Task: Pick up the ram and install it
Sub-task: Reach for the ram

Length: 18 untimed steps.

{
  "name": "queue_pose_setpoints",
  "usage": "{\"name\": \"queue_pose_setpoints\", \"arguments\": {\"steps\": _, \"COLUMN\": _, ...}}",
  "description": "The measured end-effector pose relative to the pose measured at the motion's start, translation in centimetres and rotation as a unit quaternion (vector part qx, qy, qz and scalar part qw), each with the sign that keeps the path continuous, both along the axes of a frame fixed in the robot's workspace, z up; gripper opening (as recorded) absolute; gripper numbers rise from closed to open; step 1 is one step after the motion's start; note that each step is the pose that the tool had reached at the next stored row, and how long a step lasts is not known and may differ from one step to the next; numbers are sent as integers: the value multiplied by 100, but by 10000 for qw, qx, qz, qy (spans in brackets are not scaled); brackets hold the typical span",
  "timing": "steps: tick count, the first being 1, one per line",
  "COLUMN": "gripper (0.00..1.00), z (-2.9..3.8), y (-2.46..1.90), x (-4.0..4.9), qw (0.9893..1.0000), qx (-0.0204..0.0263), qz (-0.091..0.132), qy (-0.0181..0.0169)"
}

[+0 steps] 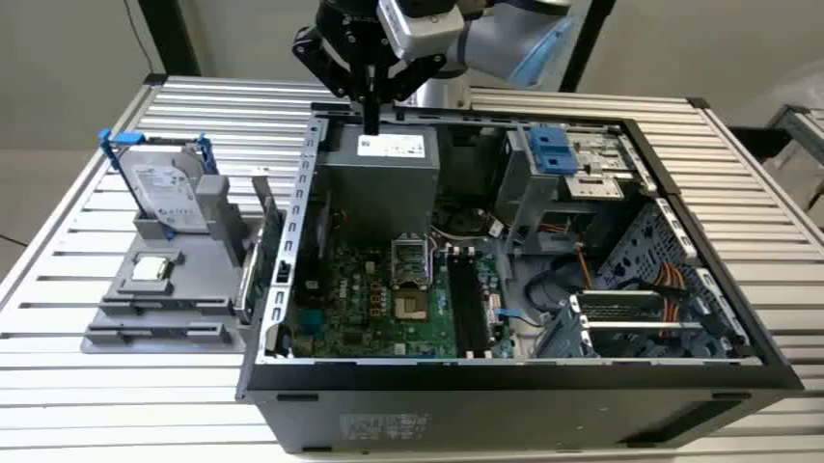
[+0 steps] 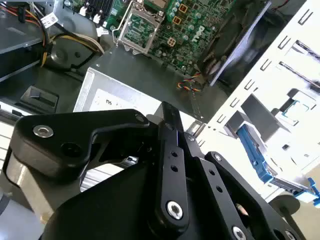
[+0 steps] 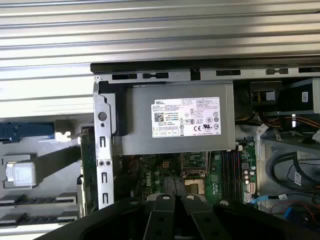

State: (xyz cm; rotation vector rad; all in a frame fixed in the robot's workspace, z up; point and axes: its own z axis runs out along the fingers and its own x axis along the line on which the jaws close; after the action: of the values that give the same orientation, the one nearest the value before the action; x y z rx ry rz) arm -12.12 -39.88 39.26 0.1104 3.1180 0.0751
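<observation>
The ram is a thin green board standing on its long edge at the right side of the grey holder, close to the open computer case's outer wall. In the first wrist view the ram appears as a narrow green strip beside that wall. My gripper hangs fingers-down over the back left corner of the case, above the grey power supply, well apart from the ram. Its fingers are shut with nothing between them, as the gripper in the first wrist view confirms. Dark memory slots lie on the motherboard.
A silver hard drive in a blue frame stands upright on the holder, with a small square silver chip in front of it. Drive bays, cables and a metal cage crowd the case at the exterior view's right. The slatted metal table surrounds everything.
</observation>
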Motion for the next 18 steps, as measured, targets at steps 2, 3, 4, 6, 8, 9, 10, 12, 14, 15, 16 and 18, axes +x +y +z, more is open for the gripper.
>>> {"name": "queue_pose_setpoints", "arguments": {"steps": 2, "gripper": 0, "z": 0, "y": 0, "x": 0, "qw": 10000, "qx": 0, "qz": 0, "qy": 0}}
{"name": "queue_pose_setpoints", "arguments": {"steps": 3, "gripper": 0, "z": 0, "y": 0, "x": 0, "qw": 10000, "qx": 0, "qz": 0, "qy": 0}}
{"name": "queue_pose_setpoints", "arguments": {"steps": 4, "gripper": 0, "z": 0, "y": 0, "x": 0, "qw": 10000, "qx": 0, "qz": 0, "qy": 0}}
{"name": "queue_pose_setpoints", "arguments": {"steps": 6, "gripper": 0, "z": 0, "y": 0, "x": -3, "qw": 10000, "qx": -1, "qz": 0, "qy": 0}}
{"name": "queue_pose_setpoints", "arguments": {"steps": 8, "gripper": 0, "z": 1, "y": 0, "x": -14, "qw": 10000, "qx": -1, "qz": 0, "qy": 0}}
{"name": "queue_pose_setpoints", "arguments": {"steps": 9, "gripper": 0, "z": 1, "y": 0, "x": -14, "qw": 10000, "qx": -1, "qz": 0, "qy": 1}}
{"name": "queue_pose_setpoints", "arguments": {"steps": 10, "gripper": 0, "z": 1, "y": 0, "x": -14, "qw": 10000, "qx": -1, "qz": 1, "qy": 1}}
{"name": "queue_pose_setpoints", "arguments": {"steps": 12, "gripper": 0, "z": 0, "y": 0, "x": -18, "qw": 10000, "qx": 0, "qz": 0, "qy": 1}}
{"name": "queue_pose_setpoints", "arguments": {"steps": 14, "gripper": 0, "z": 0, "y": 0, "x": -27, "qw": 10000, "qx": 0, "qz": 0, "qy": 1}}
{"name": "queue_pose_setpoints", "arguments": {"steps": 15, "gripper": 0, "z": 1, "y": -1, "x": -40, "qw": 10000, "qx": -1, "qz": 1, "qy": 1}}
{"name": "queue_pose_setpoints", "arguments": {"steps": 16, "gripper": 0, "z": 1, "y": -1, "x": -57, "qw": 10000, "qx": -1, "qz": 1, "qy": 1}}
{"name": "queue_pose_setpoints", "arguments": {"steps": 18, "gripper": 0, "z": 0, "y": 0, "x": -83, "qw": 10000, "qx": 0, "qz": 0, "qy": 1}}
